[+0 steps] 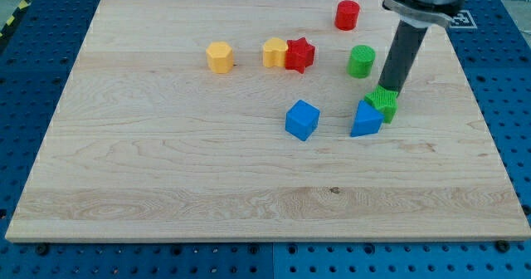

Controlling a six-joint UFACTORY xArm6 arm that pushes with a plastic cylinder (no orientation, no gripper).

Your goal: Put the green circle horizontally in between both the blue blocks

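Item: green circle (pixel 362 61), located right of centre in the upper frame. Blue cube (pixel 302 119) and blue triangle (pixel 365 119) are placed below it, with a gap between them. Tip (pixel 388 91) is set at the green star block (pixel 382 103), lower right of the circle. No fingers are fitted; the rod only pushes.

We count two yellow blocks (pixel 220 56) (pixel 275 52), two red blocks (pixel 299 54) (pixel 347 15) and two blue blocks (pixel 302 119) (pixel 365 119). We also count two green blocks (pixel 361 61) (pixel 382 103).
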